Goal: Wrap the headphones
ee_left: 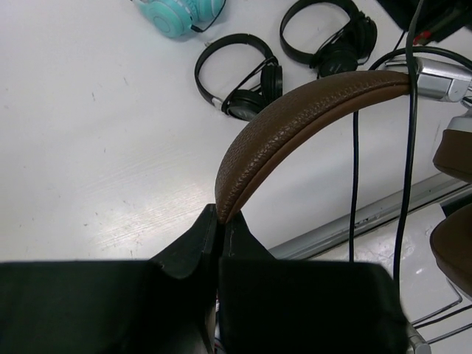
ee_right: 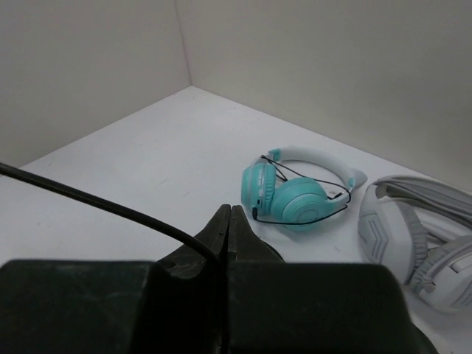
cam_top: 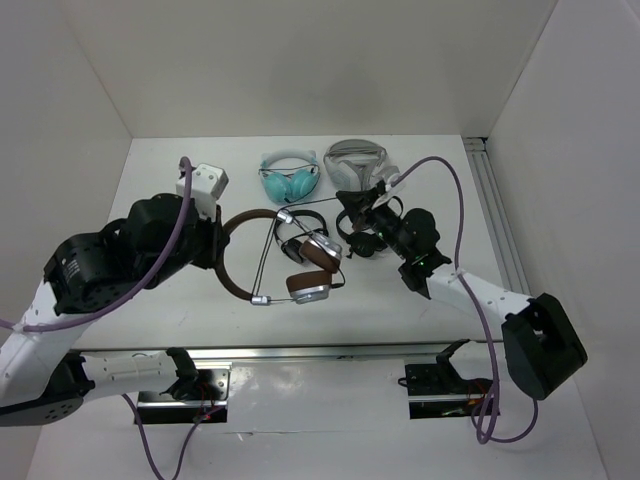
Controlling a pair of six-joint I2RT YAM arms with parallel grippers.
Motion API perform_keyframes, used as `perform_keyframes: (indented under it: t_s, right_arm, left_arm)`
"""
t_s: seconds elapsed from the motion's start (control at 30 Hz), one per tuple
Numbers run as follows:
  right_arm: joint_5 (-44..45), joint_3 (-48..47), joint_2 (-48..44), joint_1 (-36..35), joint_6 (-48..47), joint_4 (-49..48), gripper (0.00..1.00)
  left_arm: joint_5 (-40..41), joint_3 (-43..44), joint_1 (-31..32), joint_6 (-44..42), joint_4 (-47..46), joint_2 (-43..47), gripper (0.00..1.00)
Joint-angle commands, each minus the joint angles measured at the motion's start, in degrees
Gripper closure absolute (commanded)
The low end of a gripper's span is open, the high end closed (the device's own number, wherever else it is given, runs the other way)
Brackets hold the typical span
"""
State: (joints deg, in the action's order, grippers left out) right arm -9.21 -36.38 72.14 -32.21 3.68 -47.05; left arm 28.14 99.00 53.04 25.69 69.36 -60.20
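The headphones hang above the table: brown leather headband [cam_top: 232,268] and two silver cups with brown pads [cam_top: 313,270]. My left gripper [cam_top: 214,248] is shut on the headband's left side. In the left wrist view the brown band [ee_left: 295,118] rises out of my shut gripper [ee_left: 219,221], and thin black cable strands [ee_left: 409,147] hang across it. My right gripper [cam_top: 352,228] sits right of the cups. In the right wrist view the gripper [ee_right: 230,215] is shut on the black cable [ee_right: 96,203], which runs off to the left.
Two small black headphones [ee_left: 240,74] [ee_left: 332,37] lie just behind the brown pair. Teal headphones [cam_top: 290,178] and white-grey headphones [cam_top: 357,158] lie at the back. A metal rail [cam_top: 300,352] lines the near edge and another [cam_top: 495,210] the right side. Walls enclose the table.
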Motion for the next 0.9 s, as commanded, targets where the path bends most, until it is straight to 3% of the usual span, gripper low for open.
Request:
perform_keyframes:
  t_s: [0.0,0.23,0.4,0.53,0.73,0.87]
  right_arm:
    - [-1.2,-0.4,-1.2,2.9,2.0,2.0,1.0]
    - [-7.4,0.7,-0.4,3.5,3.2,-0.7,1.0]
    - [-10.5,1.8,2.7,-0.7,3.7,-2.8,1.0]
    - [-10.5,2.4,3.9,-4.2,3.7,-4.0,1.0]
    - [-13.2,9.6,6.1,-8.2,5.6,-16.1,1.0]
    - [-12.1,11.1,7.1,-12.2,6.2,-17.3,1.0]
  left_arm:
    - [-1.2,0.1,0.1,1.2,-3.6,0.9,1.0]
    - [-1.2,0.1,0.1,1.7,-6.2,1.5,1.0]
    - [-0.5,1.4,0.1,3.5,-10.6,2.0,1.0]
    - [4.5,2.8,0.1,5.5,-14.1,1.5,1.0]
    - [9.7,-1.0,0.1,8.4,-23.9,2.0,1.0]
    - [12.6,-0.2,0.1,8.4,-26.0,-0.3,1.0]
